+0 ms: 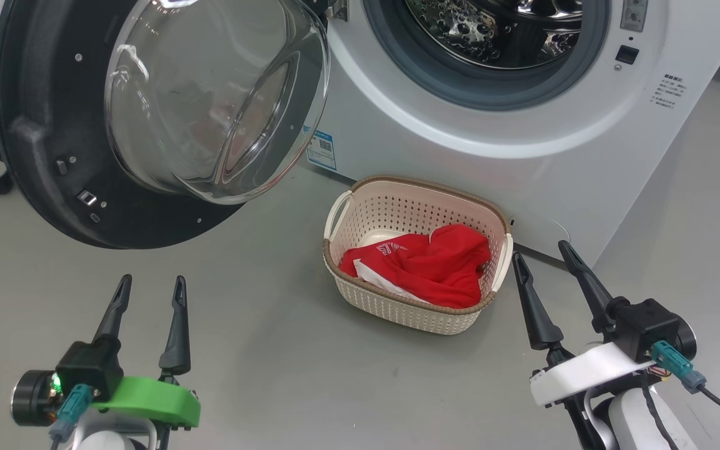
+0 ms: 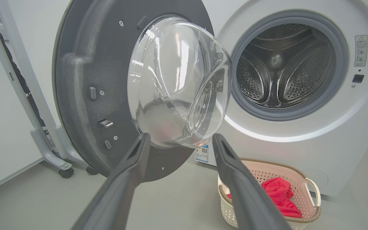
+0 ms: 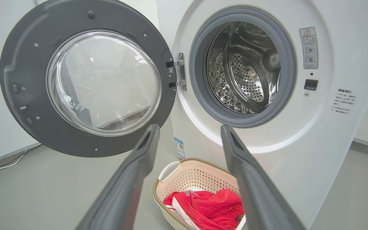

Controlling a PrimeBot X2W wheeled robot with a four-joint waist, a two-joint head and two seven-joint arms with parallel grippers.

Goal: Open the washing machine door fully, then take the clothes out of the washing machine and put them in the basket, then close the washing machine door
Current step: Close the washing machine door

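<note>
- The washing machine door [image 1: 35, 144] stands swung wide at the upper left of the head view.
- The washing machine [image 1: 435, 156] takes the upper right, its steel drum [image 1: 491, 31] uncovered.
- The basket [image 1: 397, 209] sits on the floor at centre, just before the machine, with the red clothes [image 1: 435, 265] heaped inside.
- Left gripper [image 1: 152, 279], lower left: jaws apart over the floor.
- Right gripper [image 1: 540, 250], lower right: jaws apart, just beside the basket.

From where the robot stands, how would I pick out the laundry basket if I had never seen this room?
Find the big white washing machine with its round door swung open to the left. On the grey floor right in front of it sits the basket. It is the small cream perforated tub with a brown rim, holding red clothes.
</note>
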